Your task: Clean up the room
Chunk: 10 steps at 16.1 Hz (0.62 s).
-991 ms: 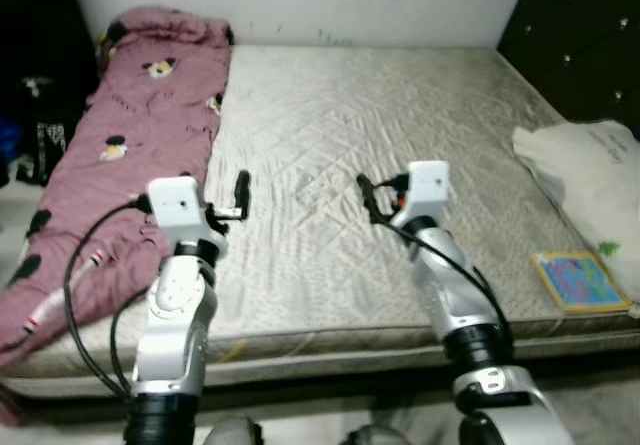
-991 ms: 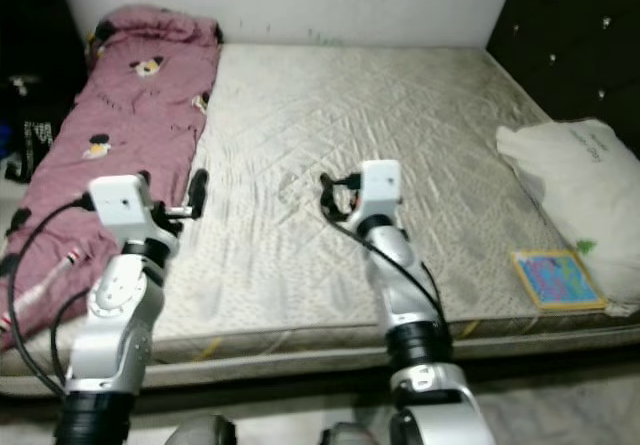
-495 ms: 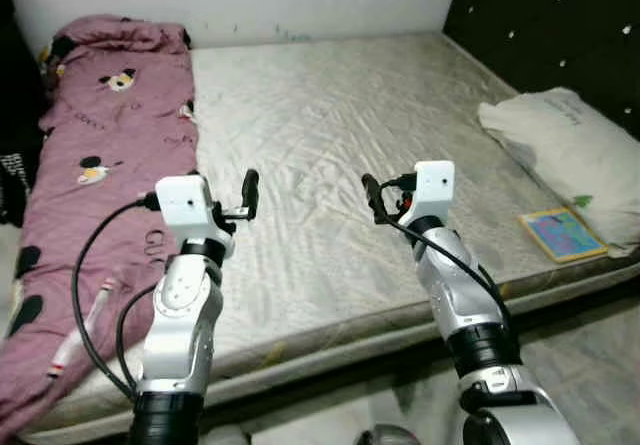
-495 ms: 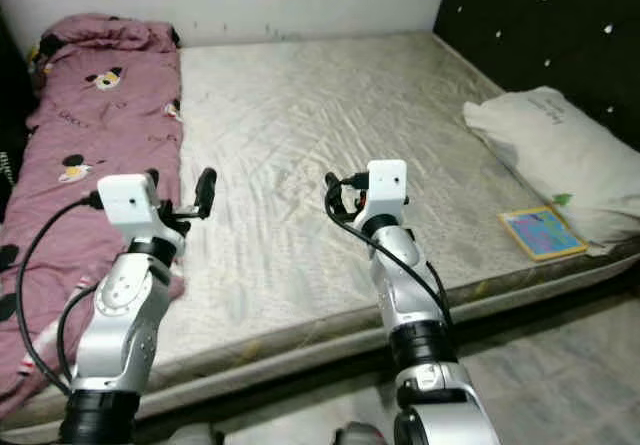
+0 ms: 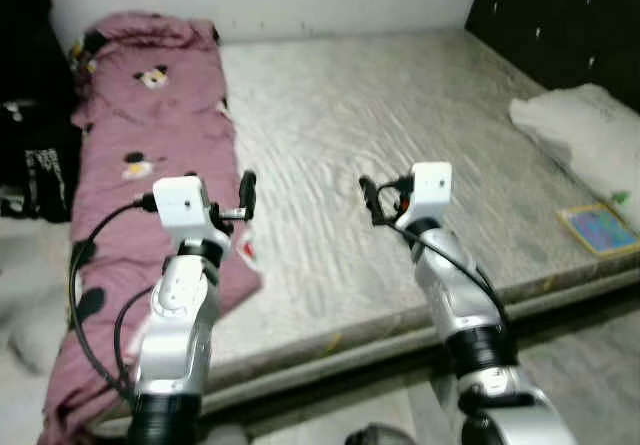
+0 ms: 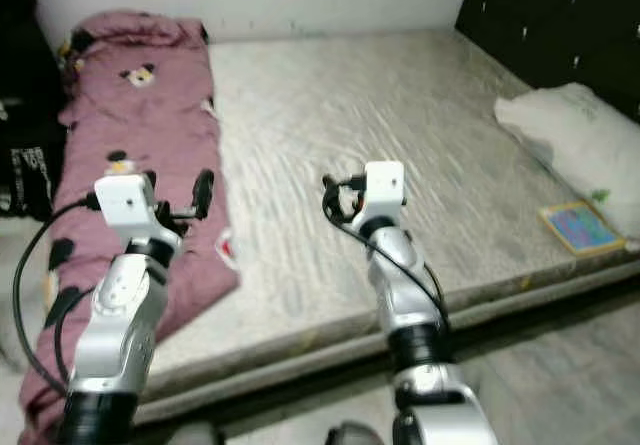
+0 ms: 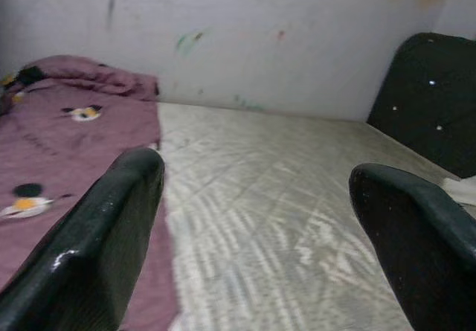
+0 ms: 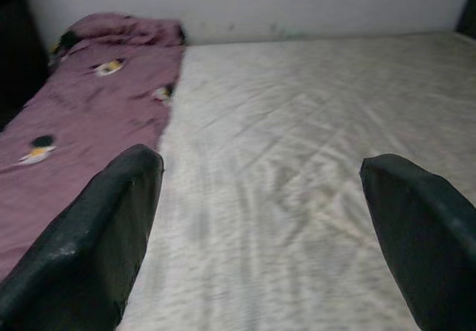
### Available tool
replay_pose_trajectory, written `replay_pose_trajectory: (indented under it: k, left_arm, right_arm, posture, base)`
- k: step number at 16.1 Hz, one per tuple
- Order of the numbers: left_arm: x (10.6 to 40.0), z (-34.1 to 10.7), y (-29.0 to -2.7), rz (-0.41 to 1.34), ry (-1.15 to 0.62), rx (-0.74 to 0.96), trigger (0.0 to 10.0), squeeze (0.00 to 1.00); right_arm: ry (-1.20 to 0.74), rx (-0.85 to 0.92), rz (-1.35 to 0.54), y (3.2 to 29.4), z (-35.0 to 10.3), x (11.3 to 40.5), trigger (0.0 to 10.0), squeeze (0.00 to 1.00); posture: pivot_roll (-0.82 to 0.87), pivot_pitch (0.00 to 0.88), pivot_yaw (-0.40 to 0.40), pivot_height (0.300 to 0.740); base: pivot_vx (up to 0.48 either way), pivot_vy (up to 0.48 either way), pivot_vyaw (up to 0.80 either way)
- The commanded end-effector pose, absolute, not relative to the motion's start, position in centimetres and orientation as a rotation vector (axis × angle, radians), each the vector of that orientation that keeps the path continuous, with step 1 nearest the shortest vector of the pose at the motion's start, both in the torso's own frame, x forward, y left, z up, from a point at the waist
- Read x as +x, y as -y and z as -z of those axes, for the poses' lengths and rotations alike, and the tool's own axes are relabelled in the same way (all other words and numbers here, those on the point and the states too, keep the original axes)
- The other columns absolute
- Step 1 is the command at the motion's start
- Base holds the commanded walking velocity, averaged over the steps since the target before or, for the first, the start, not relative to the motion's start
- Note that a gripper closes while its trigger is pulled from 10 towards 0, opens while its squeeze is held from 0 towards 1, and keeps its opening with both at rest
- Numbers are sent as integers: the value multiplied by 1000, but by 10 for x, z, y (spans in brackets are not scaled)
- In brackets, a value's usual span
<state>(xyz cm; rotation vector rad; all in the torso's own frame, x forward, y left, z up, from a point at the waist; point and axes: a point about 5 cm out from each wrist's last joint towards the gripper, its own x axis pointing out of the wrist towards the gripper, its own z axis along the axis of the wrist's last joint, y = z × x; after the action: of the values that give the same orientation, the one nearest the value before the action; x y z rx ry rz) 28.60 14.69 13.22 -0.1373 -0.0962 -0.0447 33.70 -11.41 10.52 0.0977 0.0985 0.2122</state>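
Along mattress (image 5: pixel 400 145) left edge, blanket (image 5: pixel 150 175) lengthwise

View swings back toward the robot's left since half a second ago; frame slightly blurred. Whole scene shifts right in the head views. Pink blanket (image 5: pixel 150 185) sits nearer centre, dark clutter (image 5: pixel 35 155) beside it comes into view. Pillow (image 5: pixel 585 145) and colourful book (image 5: pixel 598 228) slide to the right edge. Mattress (image 5: pixel 400 155) edge still tilts across frame.
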Motion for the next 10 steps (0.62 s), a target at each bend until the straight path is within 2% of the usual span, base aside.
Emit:
replay_pose_trajectory:
  k: [1,3,6,10]
  left_arm:
    - [286,-134,-151,28,97,-133,10000,0]
    - [286,-133,-151,24,95,-128,10000,0]
    - [286,-134,-151,25,99,-123,10000,0]
    - [286,-135,-153,12,112,-122,10000,0]
  right_arm:
    - [-70,102,-233,107,-114,340,10000,0]
    - [-54,86,-242,106,-116,340,10000,0]
    - [-56,87,-234,107,-115,340,10000,0]
    - [-65,94,-219,108,-114,341,10000,0]
  posture:
    - [-45,0,-50,740]
    - [-42,0,-50,740]
    - [-42,0,-48,740]
    - [-43,0,-46,740]
  base:
    - [0,465,0]
    - [0,463,222]
    - [0,464,754]
    - [0,463,0]
